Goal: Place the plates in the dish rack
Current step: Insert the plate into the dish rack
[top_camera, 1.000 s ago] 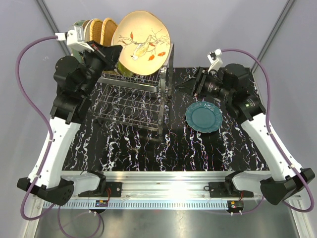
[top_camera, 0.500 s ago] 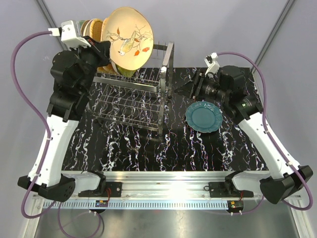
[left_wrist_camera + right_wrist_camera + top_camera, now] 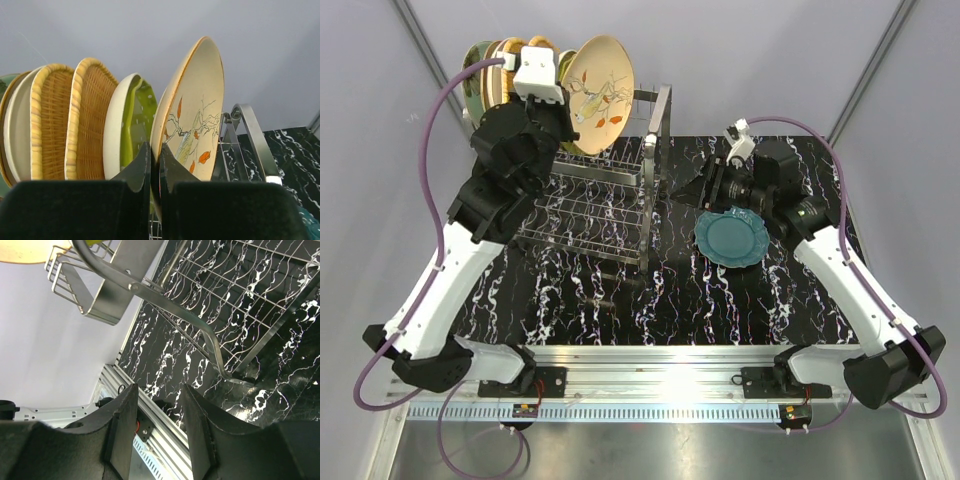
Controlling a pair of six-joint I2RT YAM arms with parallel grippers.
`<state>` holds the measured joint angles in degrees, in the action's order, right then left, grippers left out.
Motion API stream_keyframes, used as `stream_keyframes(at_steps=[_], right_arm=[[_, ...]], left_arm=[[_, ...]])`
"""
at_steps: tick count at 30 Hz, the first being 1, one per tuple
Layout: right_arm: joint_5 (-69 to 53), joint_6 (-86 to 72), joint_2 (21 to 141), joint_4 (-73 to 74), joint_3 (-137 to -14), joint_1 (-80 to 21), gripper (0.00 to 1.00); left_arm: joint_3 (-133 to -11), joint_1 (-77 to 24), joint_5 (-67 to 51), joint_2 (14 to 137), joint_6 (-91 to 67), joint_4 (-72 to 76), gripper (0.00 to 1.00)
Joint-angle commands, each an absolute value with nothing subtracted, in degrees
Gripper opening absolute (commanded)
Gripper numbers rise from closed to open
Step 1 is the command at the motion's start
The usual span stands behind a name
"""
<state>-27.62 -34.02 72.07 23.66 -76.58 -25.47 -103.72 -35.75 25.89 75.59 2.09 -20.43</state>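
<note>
My left gripper [image 3: 154, 156] is shut on the rim of the beige floral plate [image 3: 195, 115], which stands upright at the right end of the row on the dish rack [image 3: 590, 205]. In the top view the plate [image 3: 603, 78] is over the rack's far top tier. Left of it stand the lime dotted plate [image 3: 135, 125], two orange wicker plates [image 3: 90, 120] and a cream plate [image 3: 15, 135]. A teal plate [image 3: 731, 237] lies flat on the table right of the rack. My right gripper [image 3: 159, 405] is open and empty, just beyond the teal plate beside the rack's end handle [image 3: 150, 295].
The black marbled table [image 3: 650, 300] extends in front of the rack and teal plate. The aluminium rail [image 3: 650, 375] runs along the near edge. Purple cables [image 3: 435, 210] loop beside both arms.
My left gripper has turned the beige floral plate from facing the camera partway to standing edge-on in the row on the rack. The right arm moved slightly down.
</note>
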Motion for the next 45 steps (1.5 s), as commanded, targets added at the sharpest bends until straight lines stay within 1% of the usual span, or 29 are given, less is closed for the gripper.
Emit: stream_keyframes(at_steps=[1,8,17,29,45], right_arm=[[-27.42,-32.26,71.9,22.67,-75.85,-26.02,0.49],[-26.89,-31.38,72.16,23.2,-75.32,-26.01,0.49],[-26.89,-31.11,72.77,23.03,-74.27,-25.93,0.49],[-27.16,-30.85,74.0,22.77,-73.83,-25.93,0.5],[-27.07,-30.06,74.88,23.03,-72.69,-25.93,0.5]], left_arm=[[-108.98,-38.23,31.55,75.5,6.33,-6.16,0.0],[-114.42,-38.76,33.13,79.8,7.73,-7.03,0.0],[-120.14,-40.16,37.0,84.64,15.2,-6.86,0.0],[-119.36,-40.25,43.33,86.22,22.41,-5.54,0.0],[-115.14,-40.25,46.41,86.13,20.83,-8.17,0.0]])
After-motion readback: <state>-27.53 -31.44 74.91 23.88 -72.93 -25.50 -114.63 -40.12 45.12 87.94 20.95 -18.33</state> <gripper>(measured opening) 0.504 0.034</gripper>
